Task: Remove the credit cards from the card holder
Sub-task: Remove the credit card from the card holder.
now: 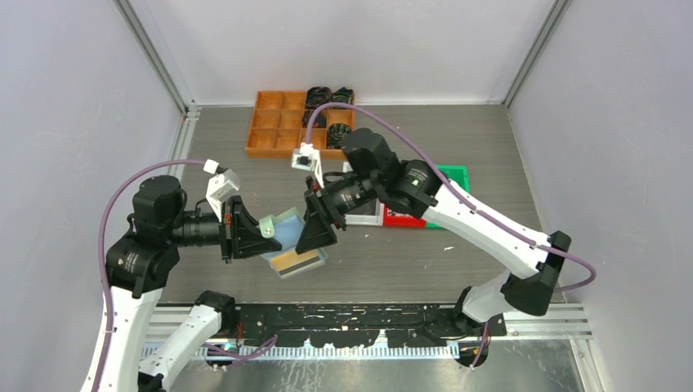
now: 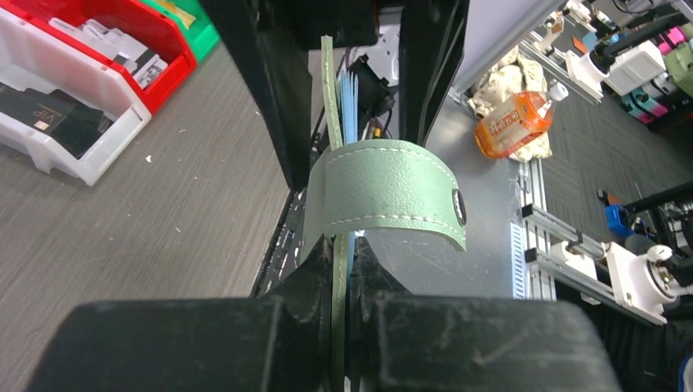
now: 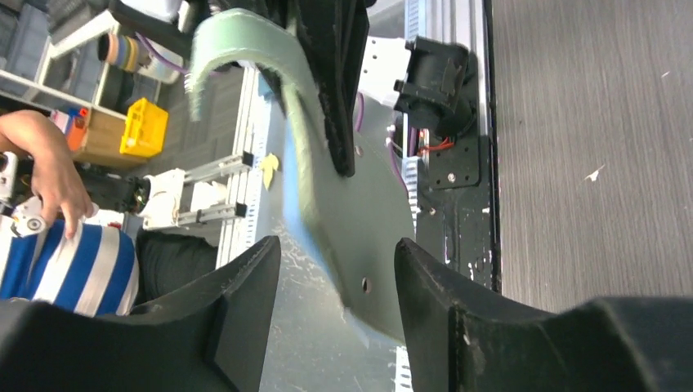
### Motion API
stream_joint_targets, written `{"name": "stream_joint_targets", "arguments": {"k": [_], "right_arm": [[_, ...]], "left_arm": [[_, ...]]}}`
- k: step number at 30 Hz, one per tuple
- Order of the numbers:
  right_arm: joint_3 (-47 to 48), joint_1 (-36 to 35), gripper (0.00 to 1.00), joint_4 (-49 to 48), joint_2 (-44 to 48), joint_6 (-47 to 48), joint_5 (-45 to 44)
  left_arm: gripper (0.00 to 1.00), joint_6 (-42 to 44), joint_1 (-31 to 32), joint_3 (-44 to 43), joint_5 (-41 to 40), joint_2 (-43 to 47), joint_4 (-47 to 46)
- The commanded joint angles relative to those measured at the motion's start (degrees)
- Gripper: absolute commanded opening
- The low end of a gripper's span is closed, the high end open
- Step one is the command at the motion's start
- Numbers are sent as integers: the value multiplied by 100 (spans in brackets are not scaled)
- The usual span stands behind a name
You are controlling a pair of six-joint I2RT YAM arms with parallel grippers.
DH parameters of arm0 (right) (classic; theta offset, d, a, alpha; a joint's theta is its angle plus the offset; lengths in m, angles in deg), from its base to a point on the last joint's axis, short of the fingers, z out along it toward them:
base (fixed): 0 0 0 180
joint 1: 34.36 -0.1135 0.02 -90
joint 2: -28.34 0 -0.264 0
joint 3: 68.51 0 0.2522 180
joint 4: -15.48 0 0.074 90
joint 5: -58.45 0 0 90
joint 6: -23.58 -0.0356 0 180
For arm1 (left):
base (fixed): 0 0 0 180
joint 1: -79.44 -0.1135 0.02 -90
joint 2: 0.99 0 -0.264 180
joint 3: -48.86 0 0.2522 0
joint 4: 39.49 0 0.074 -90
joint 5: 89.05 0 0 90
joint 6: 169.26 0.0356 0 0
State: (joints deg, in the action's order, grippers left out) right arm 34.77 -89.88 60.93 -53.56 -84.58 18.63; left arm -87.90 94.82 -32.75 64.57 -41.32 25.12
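The pale sage-green card holder hangs open above the table between my two grippers. My left gripper is shut on its edge; the left wrist view shows the jaws clamped on the green leather, with the curled tab and light blue pockets beyond. An orange card with a dark stripe shows in its lower half. My right gripper is open at the holder's right edge. In the right wrist view its fingers stand apart on either side of the green flap.
A white bin, a red bin and a green bin stand under the right arm. The white bin holds dark cards and the red bin holds whitish ones. An orange tray with black coiled items is at the back.
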Motion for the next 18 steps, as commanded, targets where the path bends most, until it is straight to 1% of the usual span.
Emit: {"name": "stream_joint_targets", "arguments": {"k": [1,4,8,12,18], "right_arm": [[746,-228,56,1496,-441,1060,-419],[1041,-264,52,1787,-634,1201,-533],[1379,-315,47,2004,-830,1308,-536],[1600,-369,39,2009,-1033,1242,-369],[1783,-523,43,2071,-1313,1129,-222]], "left_arm": [[0,526,0,-358,564,-114,319],[0,910,0,-509,778,-216,796],[0,1714,0,-726,822,-400,1626],[0,1990,0,-743,725,-436,1829],[0,2274,5,-756,587,-428,2012]]}}
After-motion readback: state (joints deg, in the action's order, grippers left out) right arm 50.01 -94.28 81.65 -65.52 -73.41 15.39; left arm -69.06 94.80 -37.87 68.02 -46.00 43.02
